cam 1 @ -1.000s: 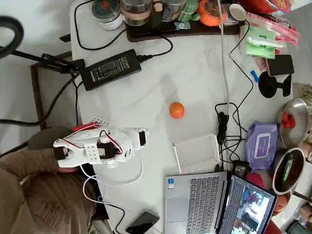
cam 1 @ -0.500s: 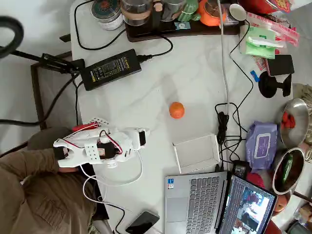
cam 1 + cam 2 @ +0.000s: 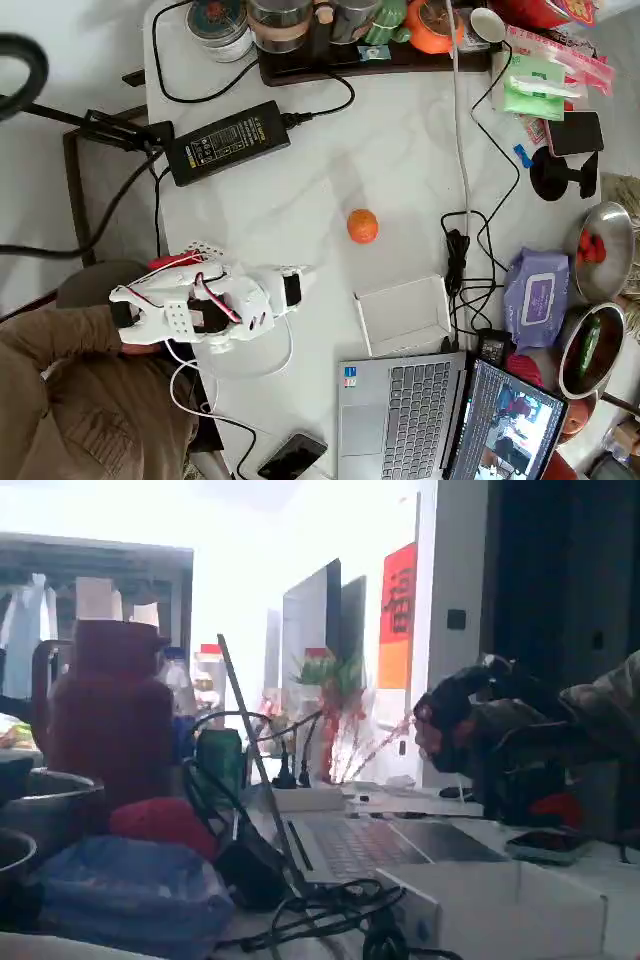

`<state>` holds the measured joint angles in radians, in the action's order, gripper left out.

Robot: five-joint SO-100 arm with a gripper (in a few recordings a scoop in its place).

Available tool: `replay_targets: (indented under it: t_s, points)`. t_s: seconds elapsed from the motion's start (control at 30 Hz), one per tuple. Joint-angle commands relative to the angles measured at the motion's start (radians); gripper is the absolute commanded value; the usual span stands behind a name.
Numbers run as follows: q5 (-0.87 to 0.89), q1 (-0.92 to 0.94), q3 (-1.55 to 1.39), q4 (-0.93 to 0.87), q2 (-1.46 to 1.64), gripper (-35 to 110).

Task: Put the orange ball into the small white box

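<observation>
A: How do the jaws (image 3: 297, 284) stand?

B: Folded against the white arm (image 3: 200, 305) in the overhead view; open or closed, I cannot tell (too small and dark).

A: And the room around them?

B: Bare bench (image 3: 300, 210) lies between the jaws and the orange ball (image 3: 362, 226), which sits up and to the right, well apart. The small white box (image 3: 405, 315) lies lower right, just above the laptop (image 3: 400, 415), near a tangle of cables (image 3: 462, 260) at its right edge.

A: The arm's pose?

B: Lying low along the bench's left edge.
</observation>
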<state>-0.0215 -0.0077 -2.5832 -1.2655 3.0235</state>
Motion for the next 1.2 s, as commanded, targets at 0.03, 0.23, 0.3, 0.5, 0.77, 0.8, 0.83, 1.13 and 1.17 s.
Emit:
replay_targets:
  t_s: [0.03, 0.23, 0.3, 0.5, 0.77, 0.8, 0.83, 1.13, 1.17]
  points:
    - [-0.012, 0.017, 0.160, 0.002, -0.003, -1]
    - [-0.014, 0.017, 0.364, 0.003, -0.003, -1]
    - [-0.003, 0.017, 0.407, 0.003, -0.003, -1]
    - [-0.002, 0.017, 0.420, 0.003, -0.003, -1]
    - [0.003, 0.018, 0.492, 0.114, -0.064, -1]
    - [0.005, 0.018, 0.503, 0.118, -0.110, 0]
    - [0.005, 0.018, 0.522, 0.114, -0.161, 0]
    - [0.009, 0.000, 0.927, 0.086, -0.675, 4]
    - [0.009, -0.002, 0.959, 0.060, -0.729, 4]
